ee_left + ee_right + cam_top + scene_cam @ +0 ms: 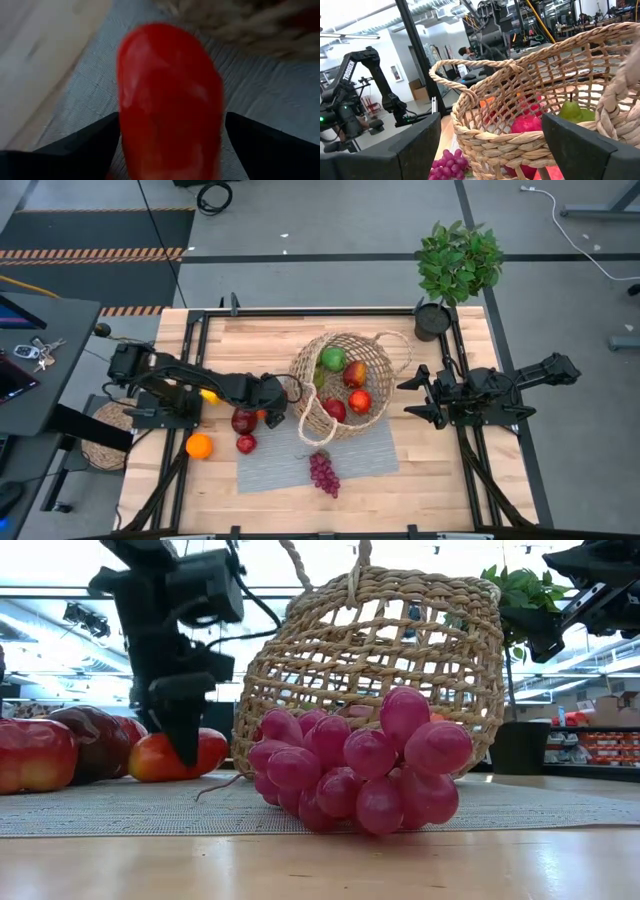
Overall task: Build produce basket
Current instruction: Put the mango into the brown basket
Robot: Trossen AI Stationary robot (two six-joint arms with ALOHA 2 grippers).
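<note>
The wicker basket [345,385] stands tilted at the far edge of the grey mat [290,465] and holds a green pear [333,360] and red and yellow fruits [357,388]. My left gripper [272,412] is low over the mat at the basket's left side, open around a glossy red fruit [170,75]. My right gripper [425,395] is open and empty just right of the basket; its wrist view shows the basket rim [520,135] ahead of its fingers. Purple grapes [323,472] lie on the mat's near part. My left gripper is closing on the red fruit between its two fingers, one on each side [127,125]. The fingers [185,730] come from above, pointing down. The fruit's underside [150,772] rests on the grey mat, next to the basket's wall.
A dark red apple [243,421], a smaller red fruit [246,443], an orange [199,446] and a yellow item [208,395] lie left of the basket. A potted plant [455,265] stands at the far right. A flat round woven mat [105,435] lies at the left edge.
</note>
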